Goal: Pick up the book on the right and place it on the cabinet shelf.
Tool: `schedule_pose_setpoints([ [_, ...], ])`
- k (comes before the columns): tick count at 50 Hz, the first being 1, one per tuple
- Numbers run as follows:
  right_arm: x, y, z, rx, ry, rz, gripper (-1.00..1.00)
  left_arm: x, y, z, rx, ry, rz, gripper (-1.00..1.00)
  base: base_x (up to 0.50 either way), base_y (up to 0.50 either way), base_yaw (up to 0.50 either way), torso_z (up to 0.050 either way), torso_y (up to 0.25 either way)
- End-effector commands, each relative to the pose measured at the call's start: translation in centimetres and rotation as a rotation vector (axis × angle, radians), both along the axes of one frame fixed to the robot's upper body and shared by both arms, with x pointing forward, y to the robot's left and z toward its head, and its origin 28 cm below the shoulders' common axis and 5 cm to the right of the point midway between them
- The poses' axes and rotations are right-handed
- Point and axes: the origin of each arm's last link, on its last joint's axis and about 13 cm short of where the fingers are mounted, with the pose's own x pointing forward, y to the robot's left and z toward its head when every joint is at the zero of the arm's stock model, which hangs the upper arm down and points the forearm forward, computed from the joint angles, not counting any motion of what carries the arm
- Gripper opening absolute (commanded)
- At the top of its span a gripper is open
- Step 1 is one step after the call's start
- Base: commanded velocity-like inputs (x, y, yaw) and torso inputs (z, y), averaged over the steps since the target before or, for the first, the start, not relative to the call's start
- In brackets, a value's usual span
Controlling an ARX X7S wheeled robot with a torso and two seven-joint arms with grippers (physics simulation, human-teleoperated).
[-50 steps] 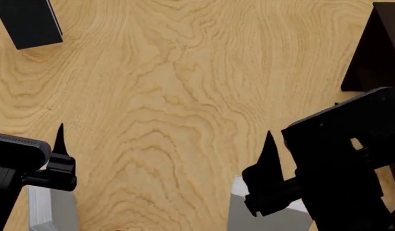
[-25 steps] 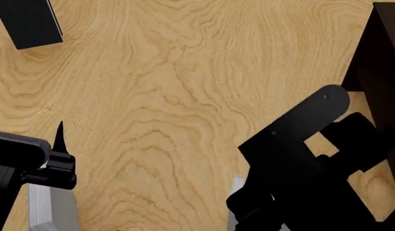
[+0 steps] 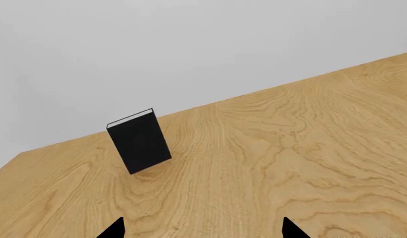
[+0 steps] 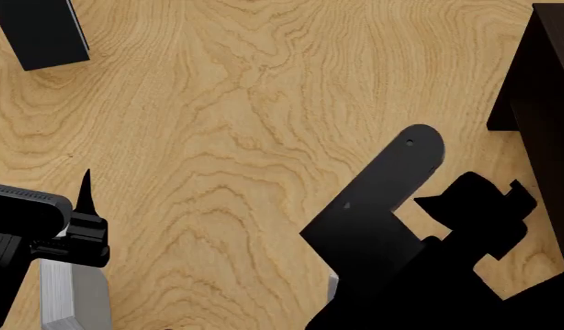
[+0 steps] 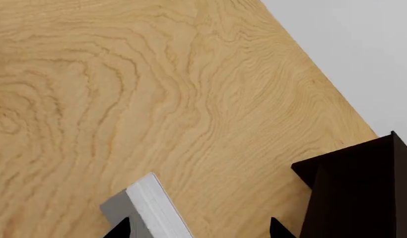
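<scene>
The thin, stiff light-grey hardcover book (image 5: 147, 206) stands beside the dark brown wooden cabinet (image 5: 362, 188); smooth covers probably want a firm pinch across them. The right gripper's (image 5: 200, 229) tips sit apart short of it, and the left gripper's (image 3: 202, 229) tips are spread, empty.

Right arm (image 4: 392, 227) hides nearly all of book (image 5: 150, 208); grip open, fingers (image 5: 120, 229) cropped.

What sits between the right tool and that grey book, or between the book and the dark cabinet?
Nothing visible. In the right wrist view the book stands just ahead of the right tool, its tips apart, and only bare table lies between the book and the cabinet.
</scene>
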Motion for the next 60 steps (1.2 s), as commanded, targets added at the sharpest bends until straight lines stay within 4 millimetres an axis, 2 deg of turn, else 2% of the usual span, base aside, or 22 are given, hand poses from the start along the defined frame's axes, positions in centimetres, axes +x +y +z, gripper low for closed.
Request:
schedule_pose_setpoints([
  [1, -0.5, 0.2, 0.4, -0.039, 0.094, 0.032, 1.00, 0.0, 0.0, -0.1, -0.003, 0.000, -0.001, 1.00, 0.00, 0.00, 0.00, 0.000, 0.000],
  [9, -0.1, 0.3, 0.5, -0.067, 0.131, 0.045, 1.00, 0.0, -0.1, -0.1, 0.000, -0.003, -0.004, 1.00, 0.00, 0.00, 0.00, 0.000, 0.000],
  [39, 3.5, 0.6, 0.4, -0.126, 0.256, 0.074, 1.00, 0.0, 0.0, -0.3, 0.003, 0.000, -0.001, 1.00, 0.00, 0.00, 0.00, 0.000, 0.000],
  [60, 5.7, 0.4, -0.5, -0.128, 0.309, 0.070, 1.00, 0.2, -0.2, -0.5, 0.009, 0.002, -0.002, 1.00, 0.00, 0.00, 0.00, 0.000, 0.000],
])
